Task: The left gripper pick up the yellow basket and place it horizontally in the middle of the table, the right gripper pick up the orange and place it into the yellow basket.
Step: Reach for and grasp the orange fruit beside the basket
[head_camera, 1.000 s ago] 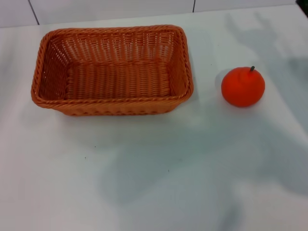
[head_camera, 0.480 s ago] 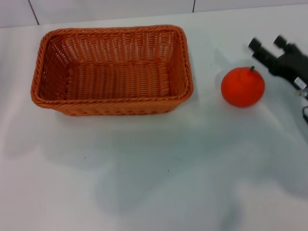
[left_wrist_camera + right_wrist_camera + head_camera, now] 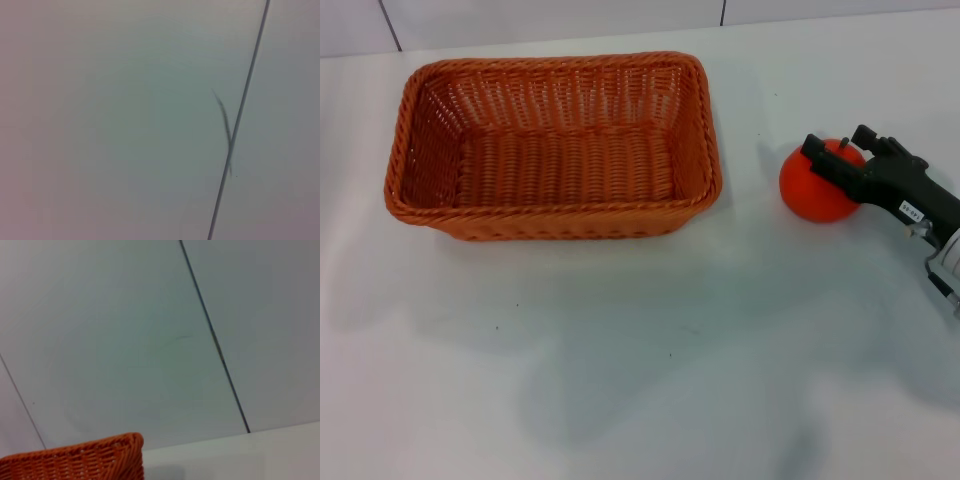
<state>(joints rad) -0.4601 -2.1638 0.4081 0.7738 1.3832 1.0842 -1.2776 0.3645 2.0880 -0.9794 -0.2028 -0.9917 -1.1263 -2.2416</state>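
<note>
Right gripper point(image 3: 839, 148), fingers apart, straddles and partly hides the orange point(image 3: 817, 190).

Orange-brown woven basket point(image 3: 553, 146); bright orange point(image 3: 815, 190), dark stem; black right end effector point(image 3: 840, 158); white table point(image 3: 650, 350)

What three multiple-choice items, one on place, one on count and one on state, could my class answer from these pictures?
1. Where is the orange?
A. in the basket
B. on the table, on the robot's right of the basket
C. lifted in the air

2. How many fruits show?
A. one
B. two
C. three

3. The basket is:
A. full
B. overturned
C. upright and empty

Key: 1 B, the orange sits on the table at the right gripper; 2 A, only the orange; 3 C, its bare woven floor shows.
</note>
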